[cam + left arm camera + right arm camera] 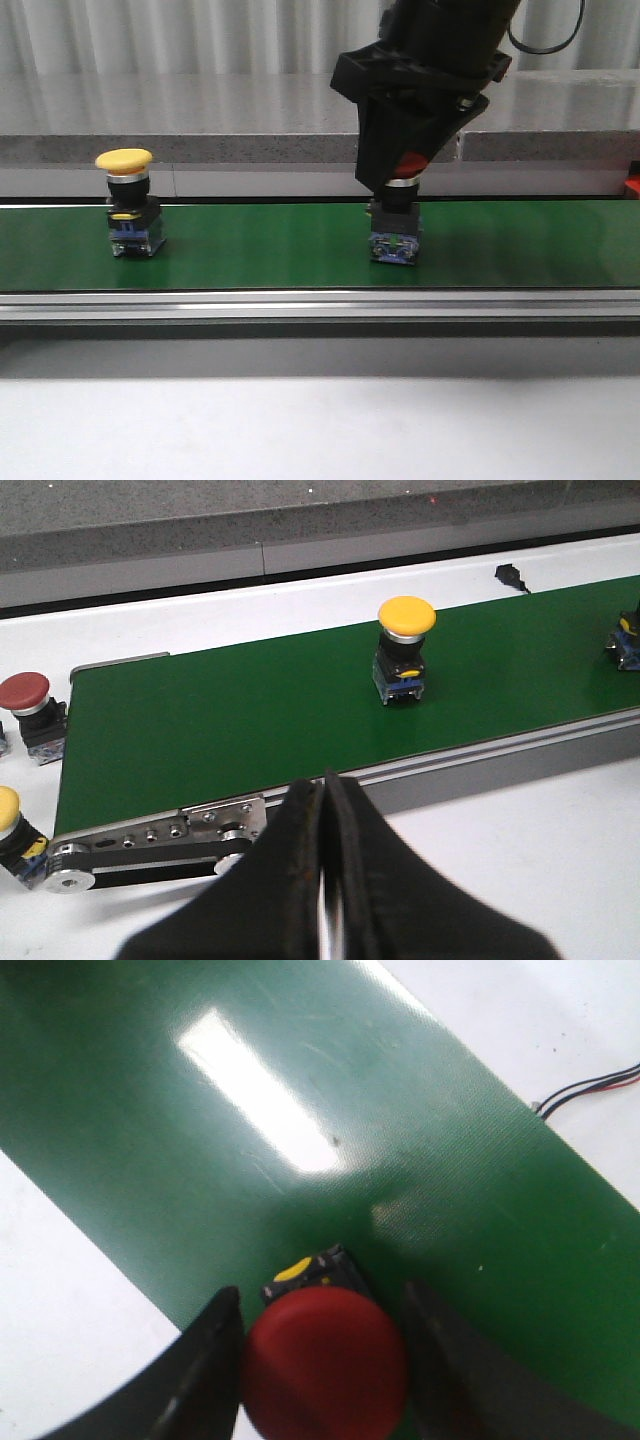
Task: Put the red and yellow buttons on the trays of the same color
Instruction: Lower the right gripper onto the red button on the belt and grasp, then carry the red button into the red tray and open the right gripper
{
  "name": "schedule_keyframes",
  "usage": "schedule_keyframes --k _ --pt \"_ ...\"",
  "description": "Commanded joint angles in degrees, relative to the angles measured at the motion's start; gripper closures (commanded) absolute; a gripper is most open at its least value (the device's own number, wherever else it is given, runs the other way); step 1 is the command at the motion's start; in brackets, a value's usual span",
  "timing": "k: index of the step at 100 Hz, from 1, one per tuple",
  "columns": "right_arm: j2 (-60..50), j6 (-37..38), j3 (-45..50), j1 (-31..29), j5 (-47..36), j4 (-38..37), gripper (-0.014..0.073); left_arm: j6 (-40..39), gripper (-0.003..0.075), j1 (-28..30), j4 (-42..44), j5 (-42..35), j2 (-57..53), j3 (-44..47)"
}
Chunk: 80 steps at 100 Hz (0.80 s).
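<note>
A red button (395,235) stands upright on the green belt (260,245), right of the middle. My right gripper (402,175) grips it from above, with a finger on each side of the red cap (325,1365). In the right wrist view both fingers lie against the cap. A yellow button (128,200) stands on the belt to the left. My left gripper (325,780) is shut on nothing, over the white table beside the belt's end roller. The trays are out of view.
Off the belt's end, on the white table, stand another red button (27,705) and another yellow one (15,825). The belt has a metal side rail (320,305). A grey ledge (200,145) runs behind it. Thin wires (590,1090) lie on the table past the belt.
</note>
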Motion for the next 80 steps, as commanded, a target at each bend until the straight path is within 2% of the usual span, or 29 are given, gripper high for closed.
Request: schedule_keyframes --k 1,13,33,53,80 --pt "-4.39 2.09 -2.15 -1.57 -3.11 0.72 0.0542 -0.42 0.0741 -0.48 -1.01 -3.88 0.50 -1.49" --pt "-7.31 4.49 -2.15 -5.87 -3.37 0.72 0.0542 -0.42 0.0741 -0.48 -1.01 -3.88 0.50 -1.49" --pt "-10.19 5.40 -2.15 -16.69 -2.63 0.72 0.0542 -0.42 0.0741 -0.48 -1.01 -3.88 0.50 -1.49" --pt "-10.27 9.99 -2.15 -28.29 -2.44 0.72 0.0542 -0.42 0.0741 -0.48 -1.01 -3.88 0.50 -1.49" --pt "-9.64 10.95 -2.15 -40.72 -3.84 0.72 0.0542 -0.42 0.0741 -0.48 -1.01 -3.88 0.50 -1.49"
